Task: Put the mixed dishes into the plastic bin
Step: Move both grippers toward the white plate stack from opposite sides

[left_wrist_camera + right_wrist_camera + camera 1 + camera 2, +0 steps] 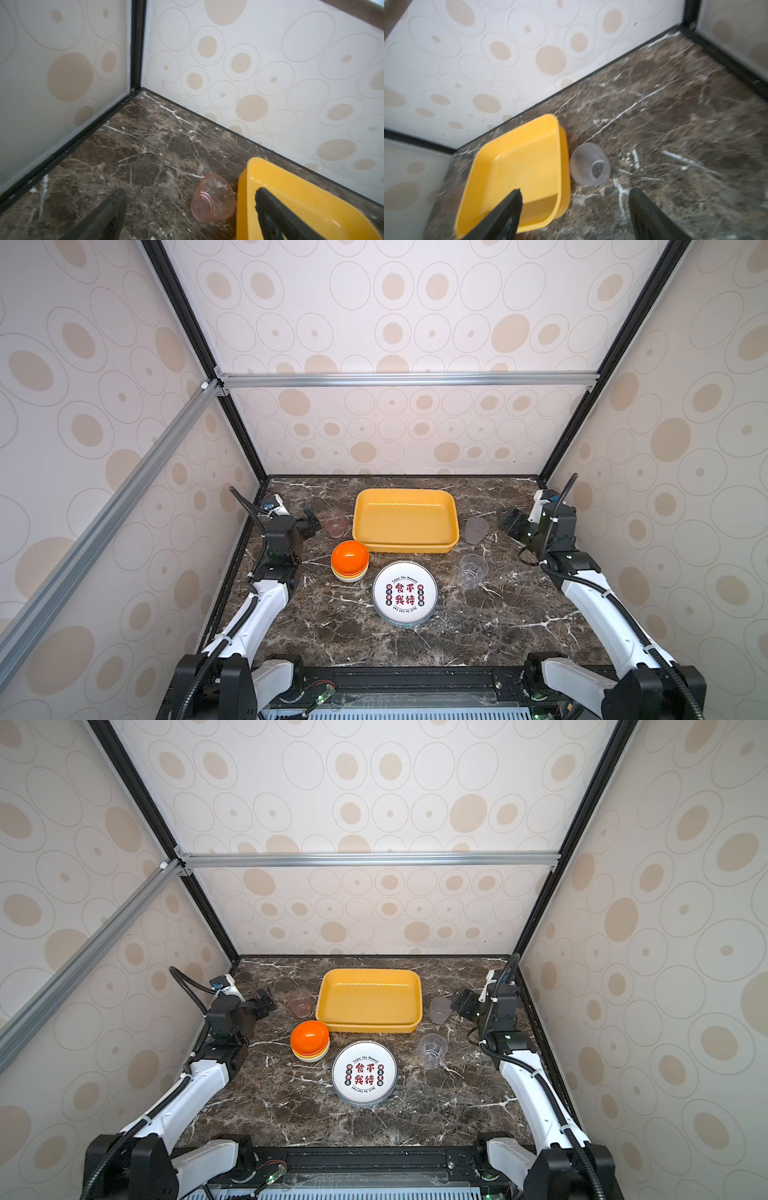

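Note:
The yellow plastic bin (405,516) (369,996) sits empty at the back middle of the table. A pink cup (334,522) (213,199) stands left of it, and my left gripper (312,519) (190,192) hovers open just short of that cup. A grey cup (476,530) (589,167) stands right of the bin, with my right gripper (505,522) (576,192) open beside it and holding nothing. In front of the bin are a stack of bowls (350,560) with an orange one on top, stacked plates (404,592) with Chinese characters, and a clear cup (473,570).
The dark marble table (332,635) is closed in by patterned walls at the left, back and right, with black frame posts in the corners. Both arms reach along the side walls.

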Controlling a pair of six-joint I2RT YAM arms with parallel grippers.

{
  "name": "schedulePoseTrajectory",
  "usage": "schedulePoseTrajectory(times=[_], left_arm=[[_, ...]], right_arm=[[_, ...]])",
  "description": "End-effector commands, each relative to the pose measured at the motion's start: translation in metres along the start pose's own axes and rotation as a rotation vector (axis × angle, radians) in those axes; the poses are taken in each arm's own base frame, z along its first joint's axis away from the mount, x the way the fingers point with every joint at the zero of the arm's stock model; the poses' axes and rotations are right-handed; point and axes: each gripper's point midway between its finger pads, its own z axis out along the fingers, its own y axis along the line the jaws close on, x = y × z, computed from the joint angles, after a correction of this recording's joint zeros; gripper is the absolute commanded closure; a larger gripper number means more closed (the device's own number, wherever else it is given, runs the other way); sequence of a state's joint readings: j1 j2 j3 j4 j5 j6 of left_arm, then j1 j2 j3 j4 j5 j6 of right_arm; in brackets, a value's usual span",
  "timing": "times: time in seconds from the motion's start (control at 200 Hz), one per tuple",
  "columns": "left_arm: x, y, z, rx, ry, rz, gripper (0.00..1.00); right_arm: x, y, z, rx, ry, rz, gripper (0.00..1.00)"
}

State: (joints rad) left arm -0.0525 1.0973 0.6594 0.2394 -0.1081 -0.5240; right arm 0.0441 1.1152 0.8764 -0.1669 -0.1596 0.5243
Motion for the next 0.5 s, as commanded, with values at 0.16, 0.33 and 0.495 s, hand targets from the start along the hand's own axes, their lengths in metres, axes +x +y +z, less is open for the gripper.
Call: schedulePoseTrajectory(times=[0.16,0.33,0.495], left_arm=[[0.061,-0.05,-0.056,0.269,0.42,-0.141,0.29],[0.108,-0.06,-0.092,0.297,0.599,-0.196,0.45],[0.143,-0.071,-0.118,0.304,0.715,-0.198,0.5]], right_arm=[[0.065,0.049,-0.021,-0.154,0.393,0.023,0.41],[0.111,0.066,-0.022,-0.149,0.54,-0.029,0.48],[0.16,0.075,-0.021,-0.117,0.639,-0.1,0.48]])
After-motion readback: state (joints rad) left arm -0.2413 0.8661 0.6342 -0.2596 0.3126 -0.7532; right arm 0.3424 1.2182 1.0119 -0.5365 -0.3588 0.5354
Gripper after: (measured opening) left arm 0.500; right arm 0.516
